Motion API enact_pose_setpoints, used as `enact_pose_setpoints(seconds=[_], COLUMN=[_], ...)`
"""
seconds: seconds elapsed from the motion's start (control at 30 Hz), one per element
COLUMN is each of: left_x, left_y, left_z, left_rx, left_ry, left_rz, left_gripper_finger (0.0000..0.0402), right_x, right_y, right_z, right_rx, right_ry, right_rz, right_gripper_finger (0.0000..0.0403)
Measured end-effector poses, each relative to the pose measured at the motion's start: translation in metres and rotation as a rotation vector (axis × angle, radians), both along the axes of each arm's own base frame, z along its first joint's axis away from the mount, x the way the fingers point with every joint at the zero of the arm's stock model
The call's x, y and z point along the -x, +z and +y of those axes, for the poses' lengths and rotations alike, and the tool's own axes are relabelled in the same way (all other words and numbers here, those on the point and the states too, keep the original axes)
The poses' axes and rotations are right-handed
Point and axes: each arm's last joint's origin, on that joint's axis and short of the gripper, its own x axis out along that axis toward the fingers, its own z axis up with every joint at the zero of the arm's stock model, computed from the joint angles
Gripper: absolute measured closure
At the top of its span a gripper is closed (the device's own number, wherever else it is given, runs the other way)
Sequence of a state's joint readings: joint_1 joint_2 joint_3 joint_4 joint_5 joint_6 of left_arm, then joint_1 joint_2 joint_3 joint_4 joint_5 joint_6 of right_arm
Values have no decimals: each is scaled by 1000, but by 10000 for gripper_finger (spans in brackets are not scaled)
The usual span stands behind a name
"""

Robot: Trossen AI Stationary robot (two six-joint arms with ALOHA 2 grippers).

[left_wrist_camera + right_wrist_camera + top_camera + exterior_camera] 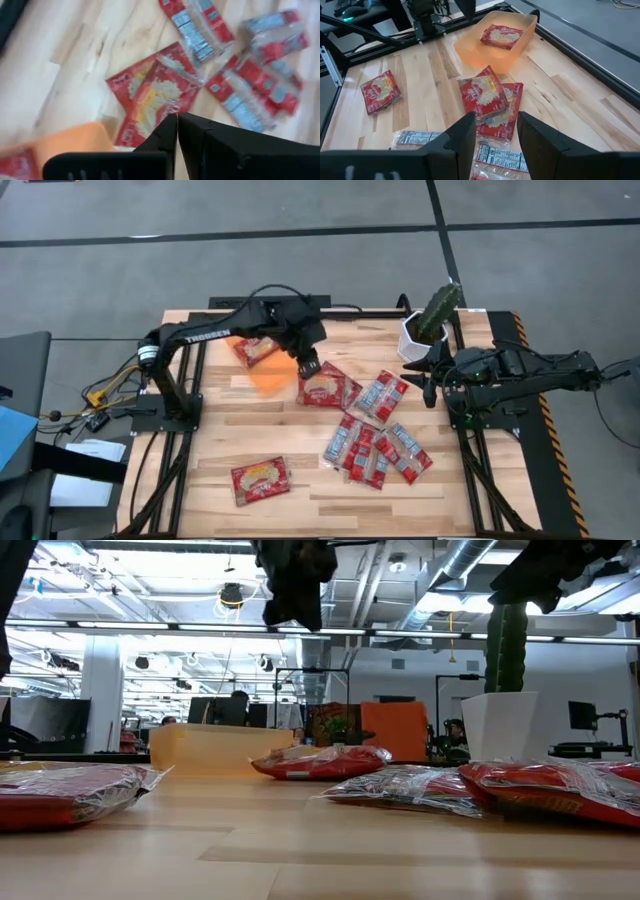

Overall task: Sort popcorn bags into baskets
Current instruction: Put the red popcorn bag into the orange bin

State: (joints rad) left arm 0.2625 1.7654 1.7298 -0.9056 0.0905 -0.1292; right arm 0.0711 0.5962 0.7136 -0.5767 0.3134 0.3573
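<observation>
Near the table's (200, 490) front-left corner: one flat red packet with a yellowish centre picture (260, 480), lying alone, well apart from everything else.

Toward the back-left edge: a shallow rectangular bright-orange plastic basket (265, 375), already holding one red-and-yellow popcorn packet (257, 351).

Just right of the basket: the left gripper (309, 366), raised above the wood, fingers (170, 131) pressed together with nothing between them. Directly beneath and just beyond it: two overlapping red-and-yellow packets (325, 387), the upper one (482, 97) tilted across the lower, both just beside the basket's near corner.

Right of centre: a loose cluster of red packets with silver-grey panels (375, 442), several overlapping, spreading toward the front edge.

Near the back-right corner: a white pot with a green cactus (428, 328). Just in front of it, at the right edge: the right gripper (428, 385), parked, fingers spread apart and empty.

Likely step in hand: picking the upper packet of the overlapping pair for the basket. To do it well: open the left fingers first, then descend onto a free edge or corner of the top packet only, away from the overlap, so the lower one stays put. Pinch where the wrapper puckers rather than flat against the wood. Lift clear of the basket wall before travelling, then release low, beside the packet already inside.
</observation>
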Motion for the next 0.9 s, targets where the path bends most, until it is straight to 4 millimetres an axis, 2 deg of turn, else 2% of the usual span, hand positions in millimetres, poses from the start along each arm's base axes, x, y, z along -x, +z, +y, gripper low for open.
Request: enact_pose_setpoints(seconds=[0.1, 0.23, 0.4, 0.53, 0.63, 0.77, 0.9], left_x=[-17, -42, -62, -67, -69, -71, -72], left_y=[-14, -46, -94, -124, -138, -153, -168], left_z=[-12, -24, -14, 2, 12, 16, 14], left_rx=[-81, -145, -157, -148, -132, -129, -82], left_ry=[-120, -265, -232, -170, -181, -236, -297], left_rz=[13, 64, 177, 252, 284, 310, 344], left_gripper_finger=[366, 298, 194, 134, 117, 115, 149], right_x=[0, 0, 0, 1, 2, 2, 2], right_y=[0, 0, 0, -2, -3, -4, -5], right_z=[0, 0, 0, 0, 0, 0, 0], right_rx=[0, 0, -1, 1, 2, 2, 1], right_ry=[0, 0, 0, 0, 1, 1, 0], right_rz=[0, 1, 4, 25, 39, 52, 53], right_gripper_finger=[229, 217, 200, 189, 184, 184, 188])
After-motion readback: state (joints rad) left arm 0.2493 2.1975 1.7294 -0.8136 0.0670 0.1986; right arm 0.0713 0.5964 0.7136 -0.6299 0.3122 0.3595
